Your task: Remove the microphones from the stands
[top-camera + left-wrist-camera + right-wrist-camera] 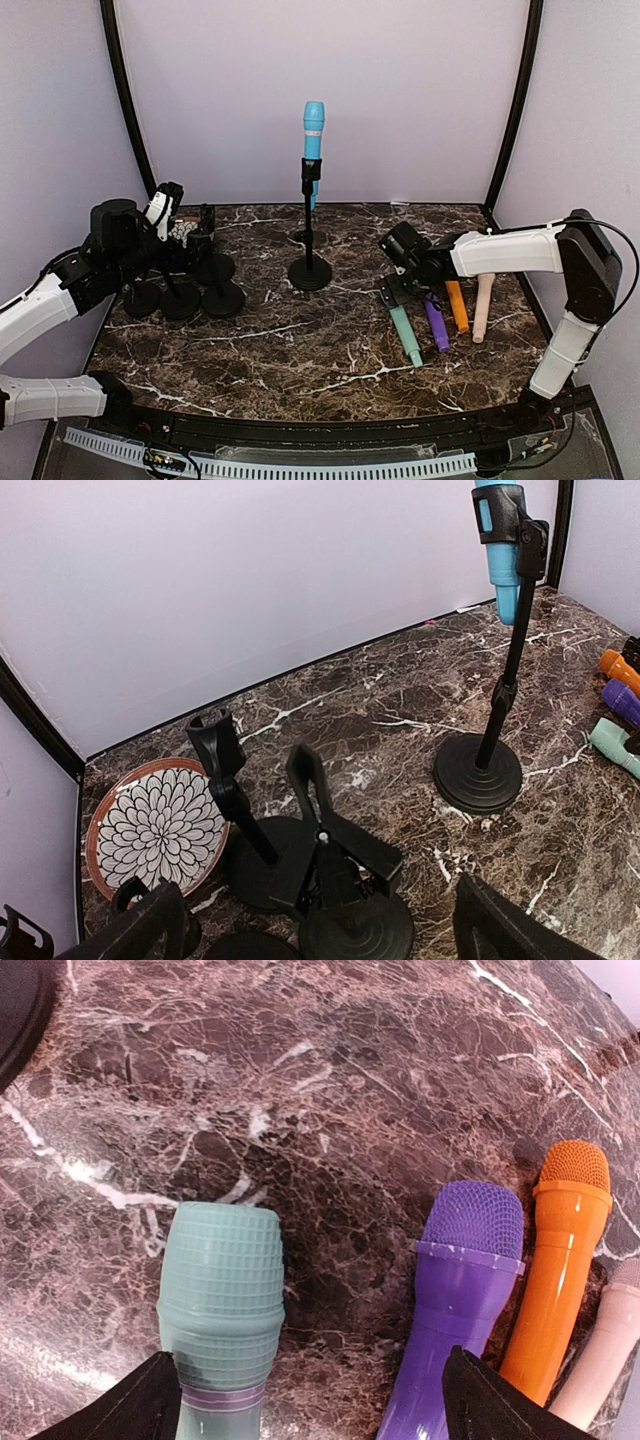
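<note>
A light blue microphone [313, 128] stands upright, clipped in a black stand [309, 250] at the middle back of the marble table; it also shows in the left wrist view [500, 540] on its stand [480, 770]. My left gripper [190, 240] is open and empty, hovering over a group of empty black stands [222, 298], well left of the microphone. In its wrist view the gripper [320, 942] is above an empty clip [335, 825]. My right gripper [392, 290] is open and empty, low over the table, its wrist view [315, 1415] showing it between the heads of a teal microphone [220, 1290] and a purple one [465, 1260].
Loose microphones lie at the right: teal [405, 335], purple [436, 322], orange [457, 305], beige [484, 307]. A patterned plate [160, 825] sits at the back left behind the empty stands. Black frame posts [130, 110] rise at both back corners.
</note>
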`<action>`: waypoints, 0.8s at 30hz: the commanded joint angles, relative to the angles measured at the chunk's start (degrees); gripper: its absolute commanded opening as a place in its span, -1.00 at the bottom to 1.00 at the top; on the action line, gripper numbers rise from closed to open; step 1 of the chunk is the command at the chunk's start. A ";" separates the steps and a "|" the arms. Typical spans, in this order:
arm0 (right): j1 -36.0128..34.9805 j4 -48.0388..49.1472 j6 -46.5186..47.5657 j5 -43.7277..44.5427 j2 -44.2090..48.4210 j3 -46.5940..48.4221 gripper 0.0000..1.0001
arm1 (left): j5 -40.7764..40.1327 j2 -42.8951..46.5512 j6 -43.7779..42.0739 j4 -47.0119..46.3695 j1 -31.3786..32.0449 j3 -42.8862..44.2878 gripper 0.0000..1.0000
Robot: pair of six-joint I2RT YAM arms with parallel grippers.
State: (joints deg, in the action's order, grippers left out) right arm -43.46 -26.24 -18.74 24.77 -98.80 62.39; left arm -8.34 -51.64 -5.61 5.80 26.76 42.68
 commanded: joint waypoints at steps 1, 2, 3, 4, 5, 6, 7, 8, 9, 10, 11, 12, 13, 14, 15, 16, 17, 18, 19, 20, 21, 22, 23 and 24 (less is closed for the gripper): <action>0.70 -1.96 -2.76 4.20 -0.73 -1.32 0.85 | 0.60 0.57 -0.63 -1.41 -0.31 -1.01 0.91; 1.01 -2.20 -3.13 4.65 -0.65 -1.53 0.85 | 0.67 0.57 -0.63 -1.41 -0.31 -1.08 0.91; 1.44 -2.58 -3.59 5.06 -0.47 -1.76 0.85 | 0.80 0.57 -0.70 -1.47 -0.31 -1.09 0.91; 1.74 -2.77 -3.85 5.44 -0.20 -2.01 0.85 | 0.83 0.57 -0.74 -1.49 -0.33 -1.10 0.90; 1.91 -3.00 -4.27 5.83 0.21 -2.27 0.86 | 0.86 0.57 -0.73 -1.56 -0.32 -1.17 0.91; 2.19 -3.18 -4.56 6.15 0.88 -2.55 0.86 | 0.86 0.57 -0.79 -1.57 -0.33 -1.18 0.90; 2.47 -3.35 -4.74 6.40 1.43 -2.74 0.86 | 0.95 0.57 -0.80 -1.65 -0.32 -1.19 0.90; 2.61 -3.44 -4.88 6.54 2.07 -2.91 0.86 | 1.13 0.57 -0.87 -1.70 -0.36 -1.15 0.91; 2.82 -3.57 -4.94 6.59 2.76 -3.03 0.87 | 1.57 0.62 -0.97 -1.97 -0.33 -1.11 0.91; 2.96 -3.70 -4.94 6.56 3.48 -3.04 0.87 | 1.88 0.61 -1.20 -2.17 -0.31 -1.11 0.91; 3.09 -3.72 -4.86 6.38 4.25 -3.06 0.88 | 2.68 0.55 -1.31 -2.52 -0.31 -0.84 0.91; 3.24 -3.66 -4.76 5.99 5.07 -3.06 0.88 | 3.27 0.21 -1.40 -2.49 -0.31 -0.53 0.91; 3.36 -3.58 -4.51 5.49 5.90 -3.04 0.88 | 4.72 -0.05 -1.28 -1.90 -0.31 0.53 0.91; 3.42 -3.40 -4.29 4.82 6.95 -3.06 0.89 | 6.09 -0.64 -0.71 -1.57 -0.31 1.17 0.90; 3.51 -3.18 -4.01 4.10 7.88 -3.06 0.90 | 6.78 -1.04 -0.36 -0.85 -0.26 2.94 0.90; 3.67 -3.00 -3.87 3.45 9.21 -3.14 0.90 | 8.74 -1.83 0.31 -0.26 -0.24 4.04 0.90; 3.79 -2.76 -3.76 2.61 10.49 -3.19 0.91 | 9.94 -2.26 0.59 0.00 -0.07 6.16 0.90; 3.94 -2.46 -3.68 1.89 11.85 -3.41 0.92 | 11.46 -3.36 1.08 0.42 0.07 7.45 0.90; 4.10 -1.92 -3.61 0.95 13.39 -3.72 0.92 | 12.05 -4.03 1.32 0.73 0.62 10.24 0.89; 4.21 -1.35 -3.61 -0.05 14.81 -4.14 0.93 | 12.98 -5.81 1.74 1.63 0.99 11.73 0.89; 4.32 -0.59 -3.65 -1.12 16.41 -4.70 0.94 | 13.43 -6.84 2.31 2.22 1.82 14.89 0.90; 4.41 0.23 -3.67 -2.26 17.92 -5.33 0.94 | 13.92 -9.23 2.68 3.26 2.42 17.93 0.90; 4.41 1.07 -3.80 -3.29 19.41 -6.07 0.95 | 13.98 -10.57 3.38 3.65 3.82 19.49 0.90; 4.48 1.93 -3.91 -4.22 20.84 -6.92 0.95 | 13.88 -13.11 3.75 4.14 4.66 22.15 0.89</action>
State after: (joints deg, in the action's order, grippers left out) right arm -39.53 -28.03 -22.37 25.15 -82.76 58.15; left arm 1.93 -59.81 -4.32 8.32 28.42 56.69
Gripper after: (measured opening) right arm 0.971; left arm 0.949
